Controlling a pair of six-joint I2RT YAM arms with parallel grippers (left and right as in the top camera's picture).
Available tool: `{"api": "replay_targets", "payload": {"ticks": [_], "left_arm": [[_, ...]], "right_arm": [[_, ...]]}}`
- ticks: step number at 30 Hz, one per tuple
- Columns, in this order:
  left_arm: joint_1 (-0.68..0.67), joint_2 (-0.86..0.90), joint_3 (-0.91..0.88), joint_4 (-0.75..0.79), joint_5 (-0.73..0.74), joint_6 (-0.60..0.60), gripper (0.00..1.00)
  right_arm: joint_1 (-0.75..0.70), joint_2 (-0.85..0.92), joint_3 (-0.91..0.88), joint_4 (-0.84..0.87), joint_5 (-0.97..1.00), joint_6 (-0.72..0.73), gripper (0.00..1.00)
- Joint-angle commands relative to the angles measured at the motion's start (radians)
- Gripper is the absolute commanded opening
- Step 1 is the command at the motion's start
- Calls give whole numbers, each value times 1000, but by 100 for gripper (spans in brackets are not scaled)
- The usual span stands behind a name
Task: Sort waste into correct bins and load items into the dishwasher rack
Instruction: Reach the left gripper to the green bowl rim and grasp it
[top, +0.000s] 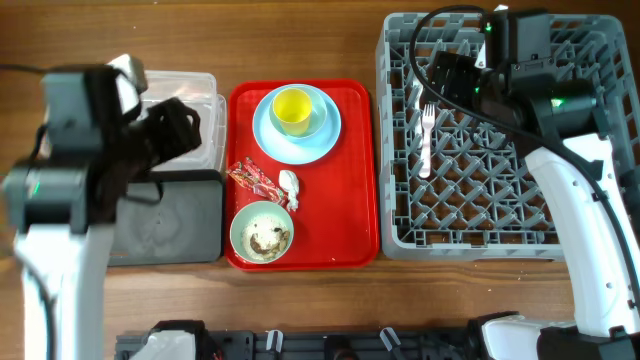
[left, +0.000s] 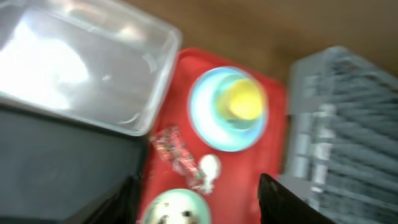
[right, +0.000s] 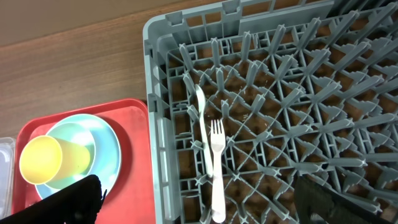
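Right fingers (right: 68, 202) spread, fork (right: 216, 168) between, on rack (right: 155, 93)

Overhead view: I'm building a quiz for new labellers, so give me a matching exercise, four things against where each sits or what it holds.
1 yellow cup
2 white fork
3 red wrapper
4 pale green bowl

A lying in the grey rack
B holding brown scraps
C inside the small blue bowl
D lying on the bare red tray

Pairs: 1-C, 2-A, 3-D, 4-B
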Motion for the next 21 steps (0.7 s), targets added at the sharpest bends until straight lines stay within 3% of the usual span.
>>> {"api": "replay_targets", "payload": {"ticks": [1, 7, 13, 21], "left_arm": [[-1, 168, 11, 19, -135, 10, 45], [-1, 417, 11, 119, -136, 44, 45], [0, 564, 11, 204, -179, 61, 15], [-1, 620, -34, 180, -141, 55, 8]], "right_arm": [[0, 10, 5, 2, 7, -5, 100], [0, 10, 5, 2, 7, -5, 100], [0, 10, 5, 2, 7, -5, 100], [0, 10, 5, 2, 7, -5, 100]]}}
